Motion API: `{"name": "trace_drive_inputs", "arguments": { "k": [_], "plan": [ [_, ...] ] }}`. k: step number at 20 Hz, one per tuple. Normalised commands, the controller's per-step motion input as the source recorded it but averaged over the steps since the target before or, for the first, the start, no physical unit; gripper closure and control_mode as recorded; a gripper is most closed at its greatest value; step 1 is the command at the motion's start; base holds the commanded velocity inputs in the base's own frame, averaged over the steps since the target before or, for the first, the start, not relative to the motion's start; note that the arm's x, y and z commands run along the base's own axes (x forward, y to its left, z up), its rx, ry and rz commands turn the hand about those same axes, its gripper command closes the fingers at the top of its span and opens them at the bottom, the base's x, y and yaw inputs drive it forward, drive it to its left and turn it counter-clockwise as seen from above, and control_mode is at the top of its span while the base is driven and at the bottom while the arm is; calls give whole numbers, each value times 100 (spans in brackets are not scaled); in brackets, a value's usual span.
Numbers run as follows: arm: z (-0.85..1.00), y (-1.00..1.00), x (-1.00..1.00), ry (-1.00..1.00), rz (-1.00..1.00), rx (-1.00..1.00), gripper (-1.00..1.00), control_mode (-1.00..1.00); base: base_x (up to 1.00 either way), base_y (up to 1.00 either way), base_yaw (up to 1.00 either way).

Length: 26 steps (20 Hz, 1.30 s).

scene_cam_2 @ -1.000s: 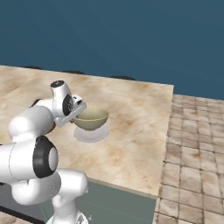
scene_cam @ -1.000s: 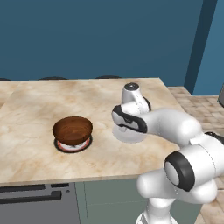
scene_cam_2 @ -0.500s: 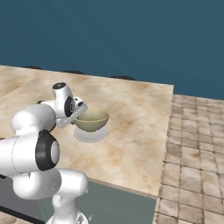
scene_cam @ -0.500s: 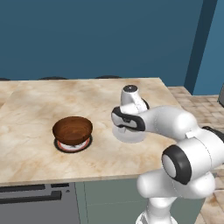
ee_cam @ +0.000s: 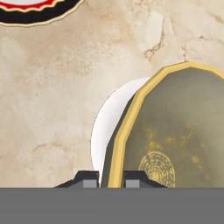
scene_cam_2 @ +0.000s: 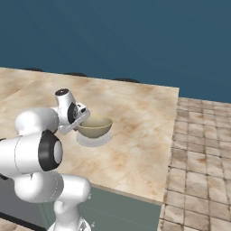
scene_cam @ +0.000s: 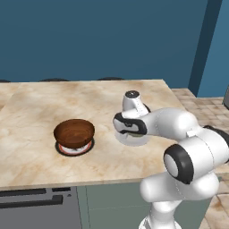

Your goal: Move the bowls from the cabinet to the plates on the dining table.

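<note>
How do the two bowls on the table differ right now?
The brown bowl is dark wood and sits free on a red-rimmed plate; the olive bowl is pale, over a white plate, its rim pinched by the gripper. Both are round and alike in size.

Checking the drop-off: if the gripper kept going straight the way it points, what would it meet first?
The gripper, shut on the olive bowl rim, points down; first contact would probably be the white disc beneath the bowl, on the dining table.
</note>
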Motion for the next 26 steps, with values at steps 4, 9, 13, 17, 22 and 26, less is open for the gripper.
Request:
{"name": "trace_drive_inputs", "arguments": {
  "k": [4, 9, 13, 17, 22, 26],
  "plan": [
    [-13, 7, 3, 0, 0, 0, 100, -100, 0, 0, 0],
    [-12, 1, 6, 0, 0, 0, 100, -100, 0, 0, 0],
    [-8, 0, 5, 0, 0, 0, 100, -100, 0, 0, 0],
    [-7, 0, 7, 0, 0, 0, 100, -100, 0, 0, 0],
    [-8, 0, 6, 0, 0, 0, 100, -100, 0, 0, 0],
    [-9, 0, 6, 0, 0, 0, 100, -100, 0, 0, 0]
  ]
}}
